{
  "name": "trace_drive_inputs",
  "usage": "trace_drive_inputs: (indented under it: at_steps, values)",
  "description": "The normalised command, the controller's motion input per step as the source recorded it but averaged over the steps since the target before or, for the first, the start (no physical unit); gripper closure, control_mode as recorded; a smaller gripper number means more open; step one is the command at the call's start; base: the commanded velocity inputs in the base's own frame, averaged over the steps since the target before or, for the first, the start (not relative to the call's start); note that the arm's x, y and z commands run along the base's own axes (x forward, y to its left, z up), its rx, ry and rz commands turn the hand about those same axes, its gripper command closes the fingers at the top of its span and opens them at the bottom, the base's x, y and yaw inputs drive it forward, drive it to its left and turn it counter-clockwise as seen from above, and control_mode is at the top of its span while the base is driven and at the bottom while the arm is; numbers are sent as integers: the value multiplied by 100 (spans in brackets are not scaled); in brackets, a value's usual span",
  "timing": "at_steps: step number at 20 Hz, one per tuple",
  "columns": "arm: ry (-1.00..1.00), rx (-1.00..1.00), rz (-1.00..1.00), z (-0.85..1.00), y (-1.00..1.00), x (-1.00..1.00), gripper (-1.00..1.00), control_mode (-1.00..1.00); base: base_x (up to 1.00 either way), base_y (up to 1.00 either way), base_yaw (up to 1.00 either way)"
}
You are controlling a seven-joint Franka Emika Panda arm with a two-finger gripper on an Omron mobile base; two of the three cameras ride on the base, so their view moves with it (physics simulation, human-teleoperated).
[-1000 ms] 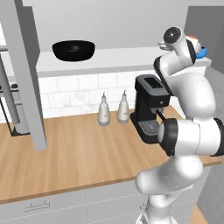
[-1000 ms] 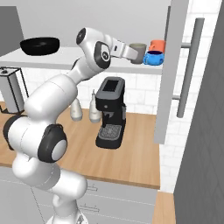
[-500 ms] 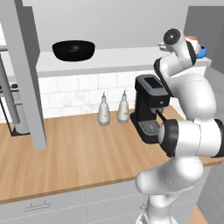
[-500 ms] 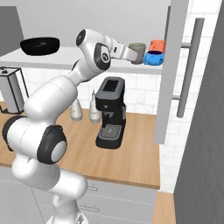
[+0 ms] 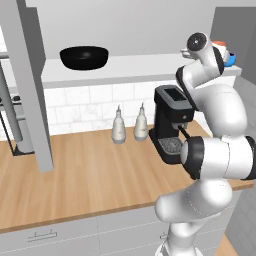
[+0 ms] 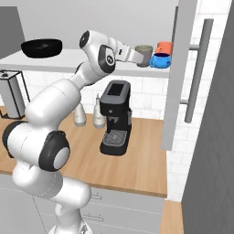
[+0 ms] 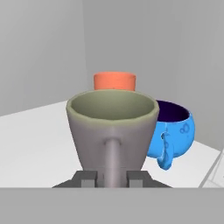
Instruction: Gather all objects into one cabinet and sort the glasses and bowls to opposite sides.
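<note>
The grey-green cup (image 7: 113, 127) stands upright on the cabinet's pale shelf board (image 7: 35, 140), its handle towards me. My gripper (image 7: 113, 177) is slightly open, one fingertip on each side of the handle with a thin gap. Right behind the cup stand the small blue mug (image 7: 175, 131) and the salmon-red glass (image 7: 114, 81). From the right base view the cup (image 6: 144, 55), blue mug (image 6: 160, 61) and red glass (image 6: 163, 47) cluster at the shelf's right end, with the gripper (image 6: 137, 55) at the cup. The wide black bowl (image 6: 42, 47) (image 5: 84, 56) sits at the shelf's left end.
A black coffee machine (image 6: 115, 116) stands on the wooden counter under the shelf, with two white bottles (image 6: 80, 114) to its left. The grey cabinet door (image 6: 180, 68) hangs open just right of the cups. Another open door (image 5: 27, 85) hangs at the left.
</note>
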Motion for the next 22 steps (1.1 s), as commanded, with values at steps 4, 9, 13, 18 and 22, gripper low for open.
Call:
trace_drive_inputs:
  at_steps: [4,9,13,18,22]
  values:
    - [0,0,0,0,0,0,-100,-100,0,0,0]
    - [0,0,0,0,0,0,-100,-100,0,0,0]
    - [0,0,0,0,0,-1,-100,-100,0,0,0]
    - [-2,-1,1,0,16,-70,-100,-100,0,0,0]
    - [0,-1,4,0,41,-87,-100,-100,0,0,0]
